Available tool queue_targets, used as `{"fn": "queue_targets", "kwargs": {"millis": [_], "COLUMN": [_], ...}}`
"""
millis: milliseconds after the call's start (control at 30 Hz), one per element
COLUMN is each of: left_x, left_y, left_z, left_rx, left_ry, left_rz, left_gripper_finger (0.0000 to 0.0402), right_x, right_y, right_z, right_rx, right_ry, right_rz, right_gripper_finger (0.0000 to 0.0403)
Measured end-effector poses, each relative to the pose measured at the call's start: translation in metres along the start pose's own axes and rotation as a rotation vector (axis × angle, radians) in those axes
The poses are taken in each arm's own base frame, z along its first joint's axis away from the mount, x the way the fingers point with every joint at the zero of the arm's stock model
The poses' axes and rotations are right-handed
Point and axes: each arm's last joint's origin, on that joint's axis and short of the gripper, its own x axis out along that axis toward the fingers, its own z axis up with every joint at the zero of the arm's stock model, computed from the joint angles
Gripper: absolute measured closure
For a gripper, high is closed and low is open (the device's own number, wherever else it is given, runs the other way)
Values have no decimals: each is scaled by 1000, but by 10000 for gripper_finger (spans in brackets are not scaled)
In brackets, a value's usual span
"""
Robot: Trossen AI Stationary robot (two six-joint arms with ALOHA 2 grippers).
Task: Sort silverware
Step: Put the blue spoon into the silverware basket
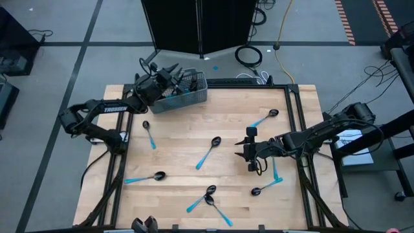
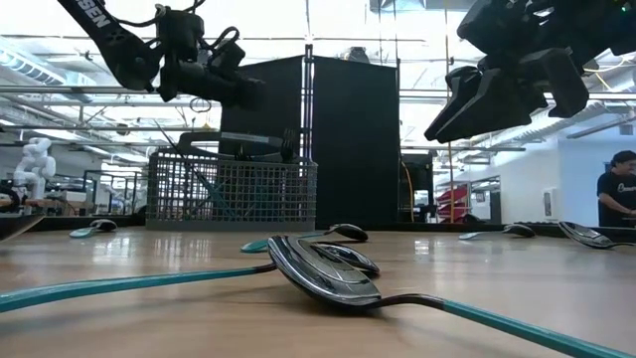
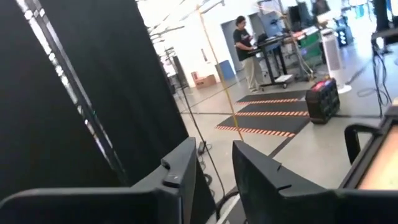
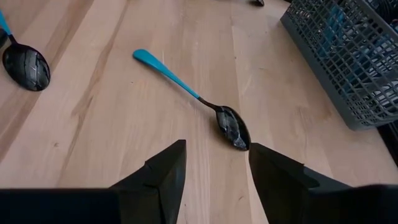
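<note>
high: left gripper (image 1: 173, 70) hung over the basket (image 1: 184, 97) at upper left, spoons (image 1: 208, 153) scattered mid-frame, right gripper (image 1: 248, 150) right of centre | low: crossed spoons (image 2: 328, 270) in foreground | left wrist: fingers (image 3: 180, 171) apart, seemingly empty | right wrist: fingers (image 4: 163, 167) spread above a spoon (image 4: 196, 96)

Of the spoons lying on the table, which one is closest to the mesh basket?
The spoon just in front of the basket, under the left arm. The other spoons lie farther out across the table; two of them are crossed at the near edge.
</note>
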Motion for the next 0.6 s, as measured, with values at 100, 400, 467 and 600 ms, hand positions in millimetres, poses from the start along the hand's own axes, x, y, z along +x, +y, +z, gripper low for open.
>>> {"fn": "queue_targets", "kwargs": {"millis": [100,400,467,600], "left_x": [-4,-43,-57,-77], "left_y": [0,-2,-7,-24], "left_z": [8,70,84,97], "left_rx": [-19,-95,-134,-252], "left_ry": [-20,-250,-289,-273], "left_rz": [13,-34,-82,-254], "left_gripper_finger": [293,292,292,292], "right_x": [0,0,0,0], "right_y": [0,0,0,1], "right_z": [0,0,0,2], "right_rx": [1,2,3,11], "right_ry": [0,-1,-1,-23], "right_rz": [0,0,0,1], "right_gripper_finger": [234,234,234,234]}}
